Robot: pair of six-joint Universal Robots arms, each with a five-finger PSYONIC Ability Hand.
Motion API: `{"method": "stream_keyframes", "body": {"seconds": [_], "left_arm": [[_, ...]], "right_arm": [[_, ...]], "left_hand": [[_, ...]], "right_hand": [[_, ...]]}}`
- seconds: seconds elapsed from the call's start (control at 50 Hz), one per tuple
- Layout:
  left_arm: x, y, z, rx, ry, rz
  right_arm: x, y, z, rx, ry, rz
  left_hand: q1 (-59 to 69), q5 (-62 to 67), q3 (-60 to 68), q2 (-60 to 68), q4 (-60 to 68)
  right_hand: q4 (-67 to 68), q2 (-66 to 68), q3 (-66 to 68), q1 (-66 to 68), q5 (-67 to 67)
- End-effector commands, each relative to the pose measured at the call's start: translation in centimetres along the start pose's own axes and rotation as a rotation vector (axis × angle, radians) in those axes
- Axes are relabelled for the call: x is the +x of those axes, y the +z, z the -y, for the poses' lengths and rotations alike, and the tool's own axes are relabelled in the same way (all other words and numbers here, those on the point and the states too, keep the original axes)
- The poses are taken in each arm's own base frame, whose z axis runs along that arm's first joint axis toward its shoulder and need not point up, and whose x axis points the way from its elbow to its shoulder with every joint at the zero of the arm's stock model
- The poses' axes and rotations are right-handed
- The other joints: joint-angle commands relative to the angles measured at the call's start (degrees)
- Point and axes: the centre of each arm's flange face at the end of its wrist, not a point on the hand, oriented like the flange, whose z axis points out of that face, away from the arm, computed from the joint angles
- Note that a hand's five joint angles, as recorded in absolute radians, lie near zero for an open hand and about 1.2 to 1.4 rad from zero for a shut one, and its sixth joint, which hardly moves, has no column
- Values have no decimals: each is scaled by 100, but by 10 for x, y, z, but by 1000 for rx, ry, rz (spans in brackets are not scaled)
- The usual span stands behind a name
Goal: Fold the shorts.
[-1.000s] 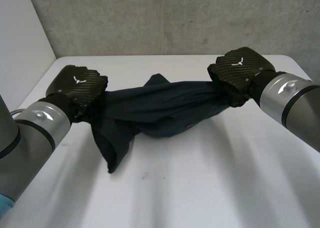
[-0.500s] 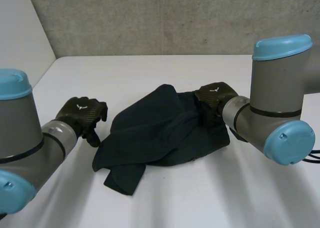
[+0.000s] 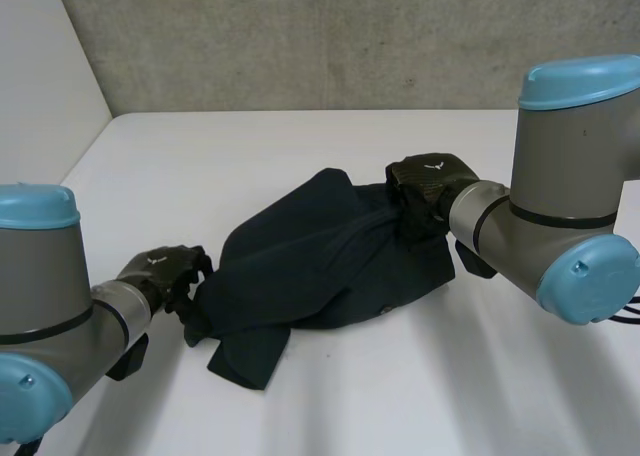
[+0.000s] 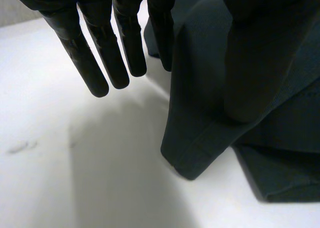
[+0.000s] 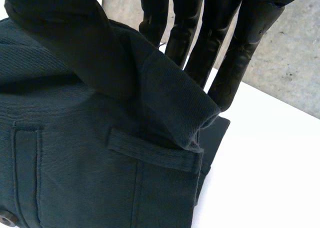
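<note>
The dark navy shorts (image 3: 320, 261) lie bunched on the white table (image 3: 420, 386), with one leg end trailing toward the near left. My left hand (image 3: 165, 274) sits at the shorts' left edge. In its wrist view the fingers (image 4: 97, 58) hang straight, apart from the cloth, and a hemmed corner of the shorts (image 4: 200, 133) rests beside them under the thumb. My right hand (image 3: 428, 188) is at the shorts' right end. There its thumb and fingers (image 5: 225, 58) pinch a fold of the waistband of the shorts (image 5: 75, 163) just above a belt loop (image 5: 150, 153).
A grey concrete wall (image 3: 350, 36) runs along the table's far edge. A pale panel (image 3: 40, 86) stands at the far left. Bare tabletop lies in front of the shorts and to the right.
The shorts were held stretched between both hands; now they lie slumped on the table. My left hand has let go and drawn back toward the near left. My right hand keeps its grip.
</note>
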Motion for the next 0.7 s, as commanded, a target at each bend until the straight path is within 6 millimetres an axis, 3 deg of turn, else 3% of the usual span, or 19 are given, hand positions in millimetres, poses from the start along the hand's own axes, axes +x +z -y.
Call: {"method": "stream_keyframes", "body": {"seconds": [0.02, 0.1, 0.16, 0.22, 0.26, 0.28, 0.32, 0.34, 0.42, 0.48, 0.54, 0.62, 0.64, 0.7], "left_arm": [[-4, 6, -9, -40, -14, 11], [-4, 5, -10, -43, -14, 9], [-3, 5, -9, -38, -15, 7], [-5, 0, 7, 5, 0, 10], [-4, -9, 29, 75, 14, 11], [-5, -27, 56, 155, 34, 17], [-6, -47, 81, 229, 65, 25], [-5, -68, 107, 312, 111, 26], [-3, -115, 153, 462, 234, 47], [-1, -130, 165, 493, 309, 55], [0, -128, 163, 468, 358, 55], [0, -104, 145, 366, 393, 44], [0, -88, 133, 300, 412, 38], [0, -72, 120, 237, 435, 27]], "right_arm": [[1, 2, -1, 9, -3, -3], [0, 2, -2, 7, -2, -3], [0, 1, -1, 10, -7, -2], [0, -4, 7, 31, -25, 0], [3, -18, 29, 92, -69, -12], [4, -24, 37, 115, -103, -17], [4, -38, 52, 155, -189, -18], [3, -53, 64, 189, -294, -23], [-1, -84, 89, 252, -526, -66], [-1, -96, 96, 266, -576, -109], [-4, -103, 99, 260, -594, -128], [-7, -103, 87, 192, -630, -109], [-7, -99, 79, 151, -643, -95], [-7, -83, 55, 38, -660, -49]], "left_hand": [[330, 391, 341, 351, 359], [513, 575, 524, 535, 543], [4386, 4447, 4397, 4408, 4416], [4634, 4695, 4644, 4655, 4663], [4634, 4695, 4644, 4655, 4663], [4634, 4695, 4644, 4655, 4663], [4634, 4695, 4644, 4655, 4663], [4634, 4695, 4644, 4655, 4663], [4634, 4695, 4644, 4655, 4663], [4634, 4695, 4644, 4655, 4663], [4634, 4695, 4644, 4655, 4663], [4634, 4695, 4644, 4655, 4663], [4634, 4695, 4644, 4655, 4663], [4634, 4695, 4644, 4655, 4663]], "right_hand": [[1191, 1291, 1148, 2415, 1387], [1191, 1291, 1148, 2415, 1387], [1191, 1291, 1148, 2415, 1387], [1191, 1291, 1148, 2415, 1387], [1191, 1291, 1148, 2415, 1387], [1191, 1291, 1148, 2415, 1387], [1191, 1291, 1148, 2415, 1387], [1191, 1291, 1148, 2415, 1387], [1191, 1291, 1148, 2415, 1387], [1191, 1291, 1148, 2415, 1387], [1191, 1291, 1148, 2415, 1387], [1191, 1291, 1148, 2415, 1387], [1191, 1291, 1148, 2415, 1387], [1191, 1291, 1148, 2415, 1387]]}}
